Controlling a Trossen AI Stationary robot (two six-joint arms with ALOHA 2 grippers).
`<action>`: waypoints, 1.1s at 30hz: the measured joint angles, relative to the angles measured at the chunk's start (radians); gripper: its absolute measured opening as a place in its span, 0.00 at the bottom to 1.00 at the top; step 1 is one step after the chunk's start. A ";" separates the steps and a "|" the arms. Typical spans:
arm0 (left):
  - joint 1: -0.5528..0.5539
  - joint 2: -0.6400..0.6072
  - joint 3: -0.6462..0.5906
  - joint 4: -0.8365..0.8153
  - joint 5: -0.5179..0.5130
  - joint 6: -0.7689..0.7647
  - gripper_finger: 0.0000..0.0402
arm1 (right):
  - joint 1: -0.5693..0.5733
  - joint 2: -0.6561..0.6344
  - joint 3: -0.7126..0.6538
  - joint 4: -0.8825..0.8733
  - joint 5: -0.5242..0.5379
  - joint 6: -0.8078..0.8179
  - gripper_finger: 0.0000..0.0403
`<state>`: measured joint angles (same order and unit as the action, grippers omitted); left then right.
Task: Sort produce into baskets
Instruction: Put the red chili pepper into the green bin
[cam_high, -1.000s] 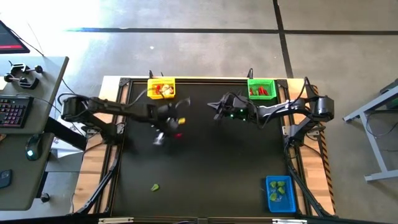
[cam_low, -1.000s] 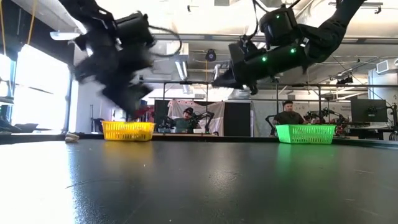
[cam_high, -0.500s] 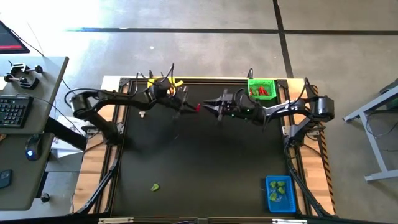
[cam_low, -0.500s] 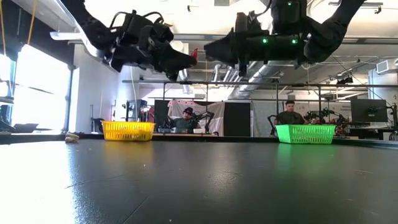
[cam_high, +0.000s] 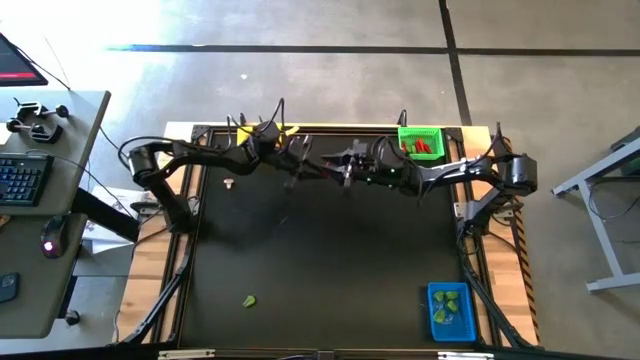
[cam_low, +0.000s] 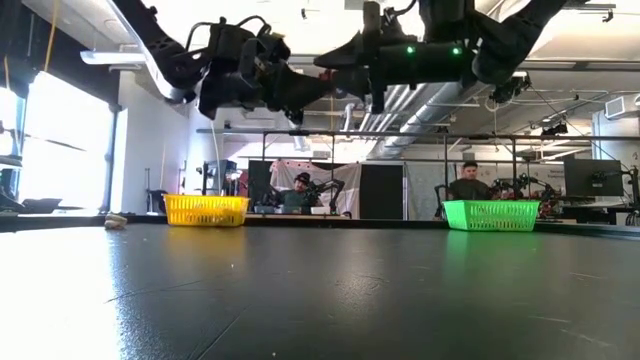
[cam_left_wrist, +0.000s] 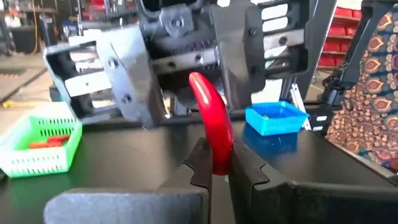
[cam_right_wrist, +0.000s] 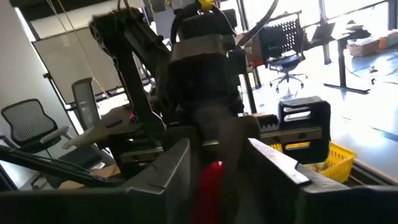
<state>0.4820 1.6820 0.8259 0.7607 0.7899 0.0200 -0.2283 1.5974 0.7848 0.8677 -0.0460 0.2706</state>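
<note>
A handover is in progress: the left tool (cam_left_wrist: 214, 171) grips the red chilli (cam_left_wrist: 211, 127), which sits between the open fingers of the right tool (cam_right_wrist: 214, 165). Next, the right tool should probably close on it.

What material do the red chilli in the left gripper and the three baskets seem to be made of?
The red chilli, held in the left gripper, looks like smooth glossy plastic: it shows a bright highlight and uniform colour. The green basket, blue basket and yellow basket appear to be thin moulded plastic mesh, with open lattice walls and saturated colours. Rubber cannot be excluded for the chilli.
</note>
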 joint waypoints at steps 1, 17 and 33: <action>0.000 -0.001 0.006 0.004 0.001 0.000 0.02 | 0.000 0.000 0.002 0.005 -0.001 0.003 0.35; 0.000 -0.003 0.015 -0.028 -0.071 0.070 0.17 | -0.001 -0.001 0.006 0.028 -0.005 -0.043 0.02; -0.031 -0.001 0.015 -0.306 -0.208 0.208 0.44 | -0.222 -0.292 0.007 -0.573 0.328 -0.155 0.01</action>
<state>0.4509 1.6810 0.8405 0.4550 0.5820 0.2281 -0.4507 1.3056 0.7918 0.2942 0.2823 0.1156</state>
